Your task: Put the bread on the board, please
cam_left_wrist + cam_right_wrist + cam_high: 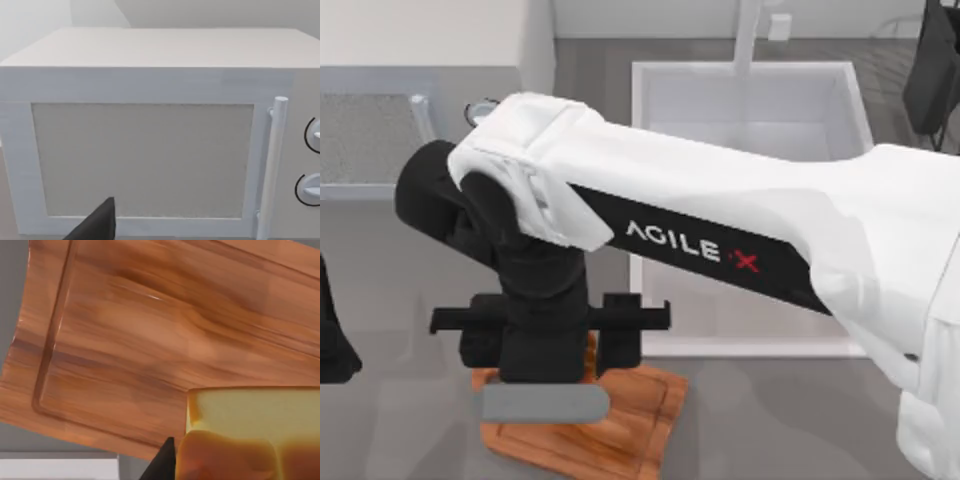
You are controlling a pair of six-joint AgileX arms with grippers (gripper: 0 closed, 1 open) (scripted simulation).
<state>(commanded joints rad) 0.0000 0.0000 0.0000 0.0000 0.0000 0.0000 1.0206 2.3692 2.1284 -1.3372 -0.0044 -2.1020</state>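
Right wrist view: golden, browned-crust bread (252,432) gripped by right gripper (545,375) over reddish wooden board (150,335). Top view: arm hides bread. Left gripper (97,227) faces microwave (150,135), can't tell state.

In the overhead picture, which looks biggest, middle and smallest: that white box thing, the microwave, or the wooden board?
As they look from above:
1. The white box, the largest.
2 and 3. The microwave and the board can't be ranked fairly: the frame's edge crops the microwave, and the right arm covers much of the board.
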